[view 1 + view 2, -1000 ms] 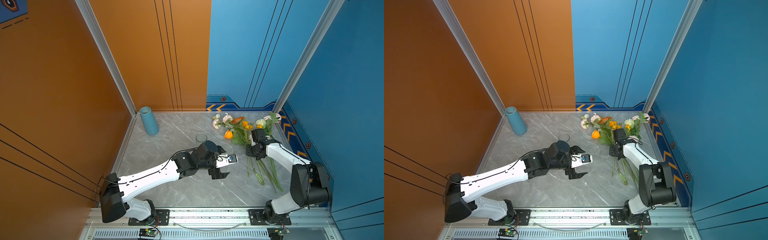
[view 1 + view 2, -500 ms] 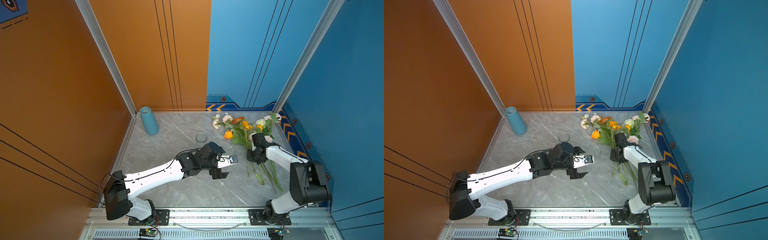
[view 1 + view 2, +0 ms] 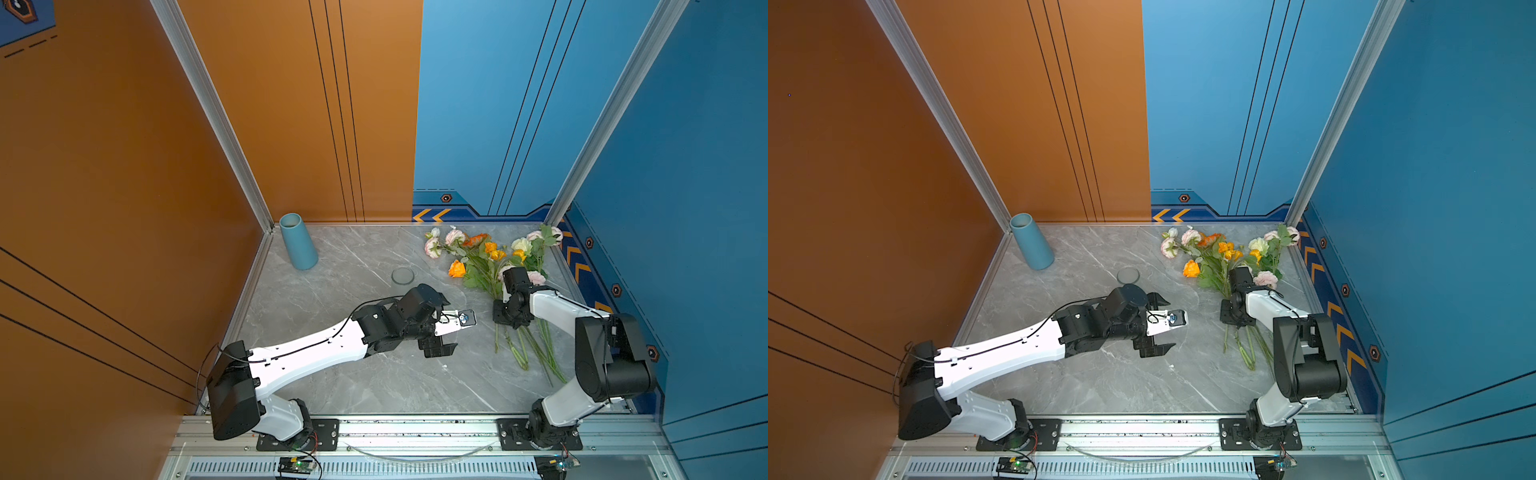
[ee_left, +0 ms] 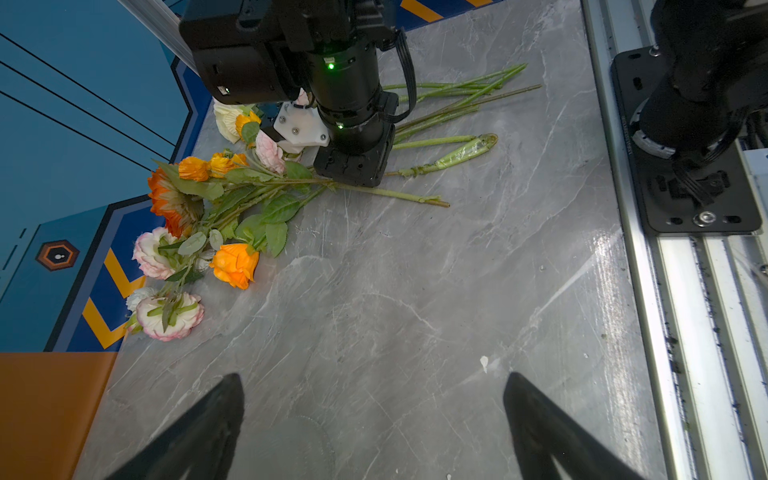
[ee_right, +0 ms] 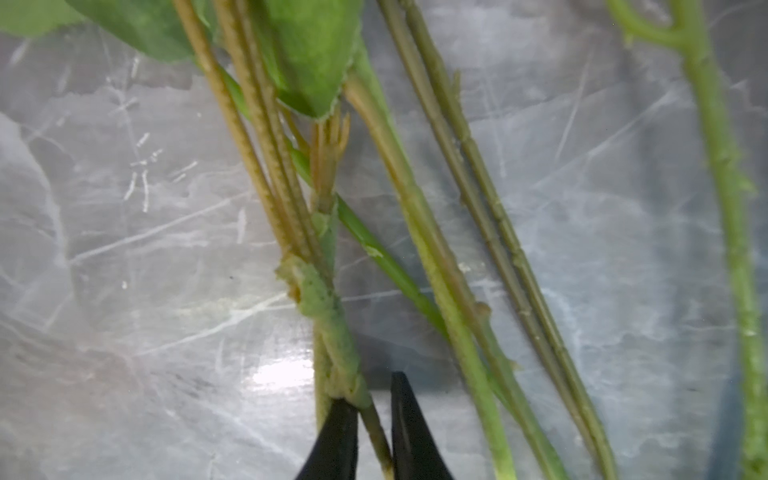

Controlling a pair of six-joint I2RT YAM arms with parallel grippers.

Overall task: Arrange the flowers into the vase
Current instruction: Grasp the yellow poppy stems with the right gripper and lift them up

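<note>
Since a second ago the right tool (image 5: pixel 374 436) has dropped lower onto the stems and narrowed. Its fingertips now pinch almost together around one green stem of the flowers (image 3: pixel 482 266), which lie on the grey table (image 3: pixel 374 382), right of centre in both top views. Mid-frame, the left tool (image 4: pixel 374 376) hovers spread wide, holding nothing. A blue vase (image 3: pixel 297 243) stands left of centre, by the orange wall.

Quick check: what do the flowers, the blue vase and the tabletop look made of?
The flowers look artificial: fabric-like matte petals and leaves. Their stems seem moulded plastic, ribbed and knobbly, one with a taped-looking wrap. The blue vase is a smooth matte cylinder, ceramic or plastic, undecidable. The tabletop is grey with marble veining and glossy, showing glare; stone or laminate stays open.
</note>
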